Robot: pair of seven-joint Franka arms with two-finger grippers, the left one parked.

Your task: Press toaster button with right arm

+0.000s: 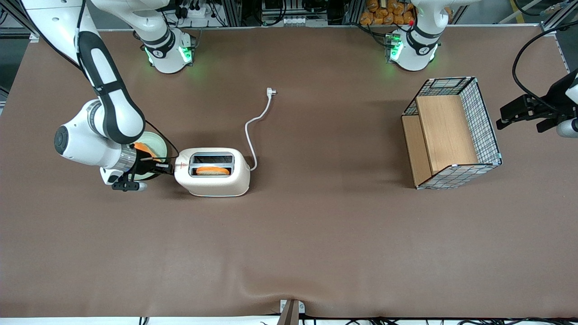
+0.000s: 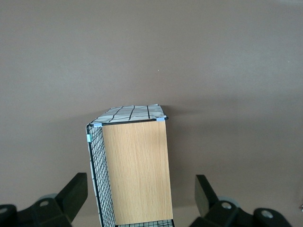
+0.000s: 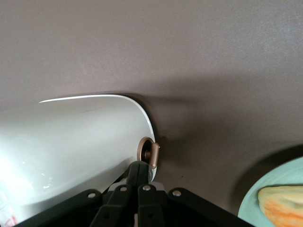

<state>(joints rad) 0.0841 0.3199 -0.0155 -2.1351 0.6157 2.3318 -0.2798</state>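
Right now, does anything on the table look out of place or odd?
The toaster's cord lies loose on the table, plugged into nothing. The gripper, fingers shut, sits at the toaster button end. Nothing looks spilled or damaged.

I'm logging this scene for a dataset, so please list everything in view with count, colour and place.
toaster: one, cream-white, toward the working arm's end of the table.
toast slice: one, golden, in the toaster slot nearer the front camera.
cord with plug: one, white, running from the toaster away from the front camera.
plate: one, pale green, beside the toaster, under the arm.
food on plate: one piece, orange.
basket: one, wire and wood, toward the parked arm's end.
table: one, brown.
grippers: two, black, one with fingers together at the toaster's narrow end, one on the parked arm.
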